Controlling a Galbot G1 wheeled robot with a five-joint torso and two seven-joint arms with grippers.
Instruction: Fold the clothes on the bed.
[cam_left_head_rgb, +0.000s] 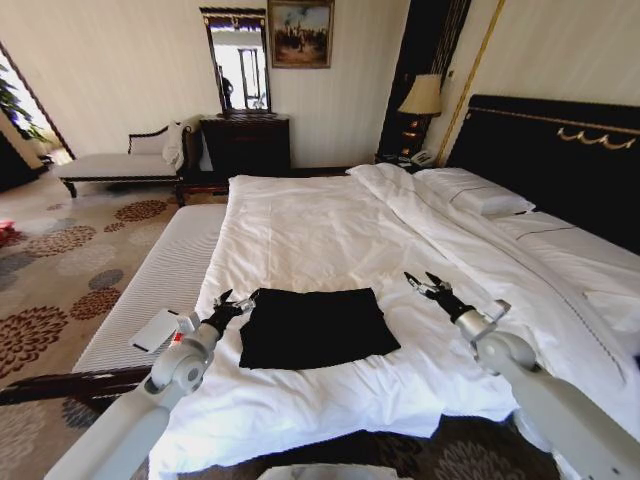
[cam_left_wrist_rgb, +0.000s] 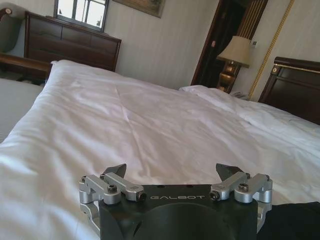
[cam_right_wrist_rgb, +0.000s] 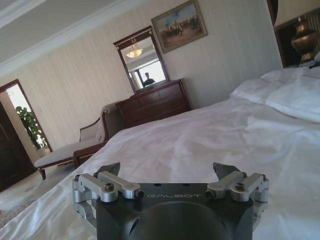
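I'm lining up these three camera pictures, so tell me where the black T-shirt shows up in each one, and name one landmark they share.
Head view: the black T-shirt lies spread flat on the white duvet, between the left gripper and the right gripper.
Left wrist view: a dark strip of it at the bottom right corner, beside the left gripper.
Right wrist view: not in it.
Shared landmark: the dark wooden dresser against the far wall.

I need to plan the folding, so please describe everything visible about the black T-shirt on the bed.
The black T-shirt looks like soft, dark fabric, spread out flat, its sides flaring into short sleeves at the near end; no lettering shows. It lies on the white duvet near the foot of the bed. The left tool sits open by its left edge, the right tool open and apart, to its right.
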